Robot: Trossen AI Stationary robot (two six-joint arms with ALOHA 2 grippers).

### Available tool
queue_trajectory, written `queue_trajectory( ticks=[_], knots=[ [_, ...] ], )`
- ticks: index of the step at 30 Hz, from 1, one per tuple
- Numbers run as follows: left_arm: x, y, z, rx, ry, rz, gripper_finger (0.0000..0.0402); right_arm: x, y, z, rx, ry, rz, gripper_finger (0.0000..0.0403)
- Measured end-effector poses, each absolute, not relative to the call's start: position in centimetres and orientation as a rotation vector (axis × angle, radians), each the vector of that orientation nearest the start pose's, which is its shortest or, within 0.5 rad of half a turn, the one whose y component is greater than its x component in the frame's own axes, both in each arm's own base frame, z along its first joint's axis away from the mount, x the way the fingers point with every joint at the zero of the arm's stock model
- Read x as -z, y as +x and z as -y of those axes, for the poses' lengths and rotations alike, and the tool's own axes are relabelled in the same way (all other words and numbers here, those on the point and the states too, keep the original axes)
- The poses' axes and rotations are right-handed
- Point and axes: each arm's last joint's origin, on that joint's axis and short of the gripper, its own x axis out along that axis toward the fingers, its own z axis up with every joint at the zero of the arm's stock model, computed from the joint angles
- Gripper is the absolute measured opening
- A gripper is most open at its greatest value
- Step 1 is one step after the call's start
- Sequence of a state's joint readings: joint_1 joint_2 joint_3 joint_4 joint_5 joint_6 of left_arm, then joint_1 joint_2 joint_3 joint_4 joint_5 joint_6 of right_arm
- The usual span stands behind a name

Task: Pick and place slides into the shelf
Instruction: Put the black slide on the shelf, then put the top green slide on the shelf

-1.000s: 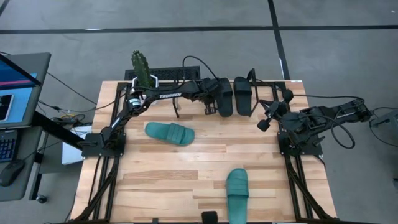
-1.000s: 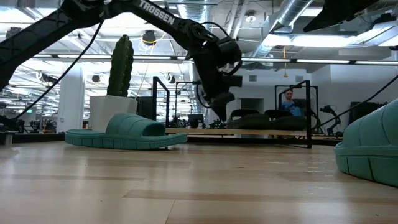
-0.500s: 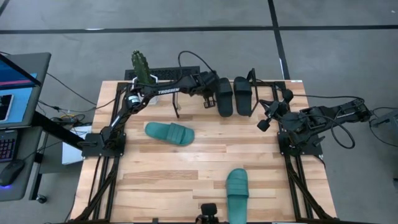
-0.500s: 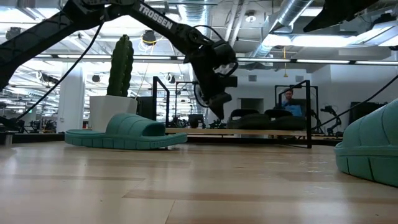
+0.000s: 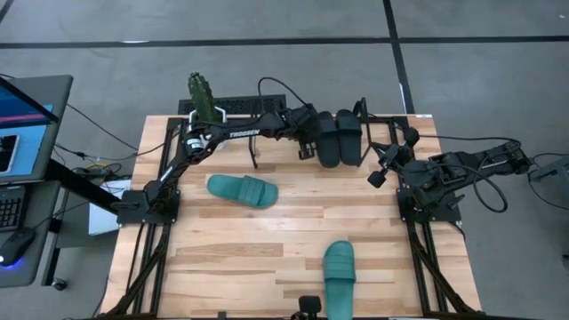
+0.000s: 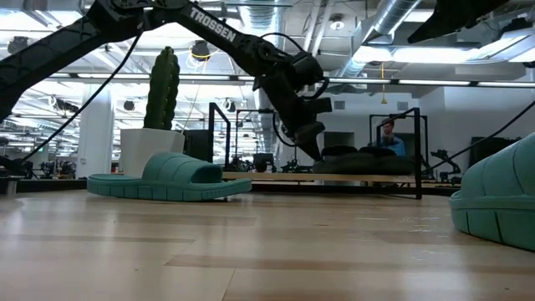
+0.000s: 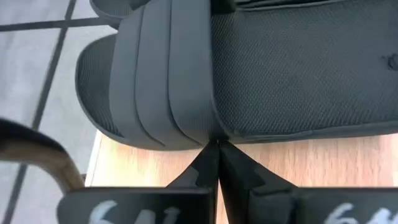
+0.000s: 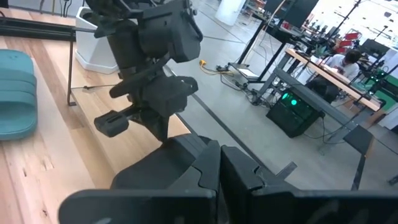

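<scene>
shelf (image 5: 267, 108) mostly behind left arm (image 5: 233, 134)

Grey concrete floor (image 5: 267, 62) is surrounding the wooden table (image 5: 267, 258), dark seam lines crossing it at twelve o'clock. A desk with a monitor (image 5: 22, 111) is standing at nine o'clock. Ceiling ducts (image 6: 401, 25) are running overhead, bright strip lights glowing; a potted cactus (image 6: 161, 88) is rising beyond.

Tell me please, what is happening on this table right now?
The left gripper, fingers shut, is at the side of a black slide on the shelf, beside the other black slide. Two teal slides lie on the table. The right gripper waits at the right side.
</scene>
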State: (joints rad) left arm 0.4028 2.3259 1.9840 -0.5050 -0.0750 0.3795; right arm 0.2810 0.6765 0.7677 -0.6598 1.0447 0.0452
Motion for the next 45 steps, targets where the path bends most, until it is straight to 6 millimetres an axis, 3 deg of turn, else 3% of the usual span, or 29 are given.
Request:
queue_trajectory(
  ticks=[11, 16, 19, 24, 31, 34, 39, 45],
  knots=[
    [-19.6, 46.8, -20.5, -0.422, 0.267, -1.022, 0.0, -30.7, 12.4, -1.0, 0.752, -0.315, -0.441, 0.0],
    [-21.5, 46.4, -20.2, -0.448, 0.256, -1.094, 0.0, -30.7, 12.4, -1.0, 0.754, -0.309, -0.439, 0.0],
    [-24.1, 46.0, -19.5, -0.447, 0.218, -1.106, 0.0, -30.7, 12.4, -1.0, 0.758, -0.292, -0.432, 0.0],
    [-31.8, 44.4, -16.9, -0.331, 0.137, -0.889, 0.0, -30.1, 12.5, -1.0, 0.761, -0.255, -0.425, 0.0],
    [-40.8, 39.7, -11.5, -0.285, 0.181, -0.575, 0.0, -27.5, 13.7, -1.6, 0.655, -0.18, -0.38, 0.0],
    [-42.9, 37.2, -9.0, -0.258, 0.199, -0.437, 0.0, -26.6, 14.5, -2.0, 0.557, -0.143, -0.316, 0.0],
    [-41.1, 33.4, -5.2, -0.203, 0.173, -0.319, 0.0, -25.5, 16.1, -3.0, 0.44, -0.086, -0.223, 0.0],
    [-35.5, 27.3, -1.4, -0.176, 0.135, -0.17, 0.0, -24.7, 18.1, -4.8, 0.371, -0.076, -0.2, 0.0]
  ],
)
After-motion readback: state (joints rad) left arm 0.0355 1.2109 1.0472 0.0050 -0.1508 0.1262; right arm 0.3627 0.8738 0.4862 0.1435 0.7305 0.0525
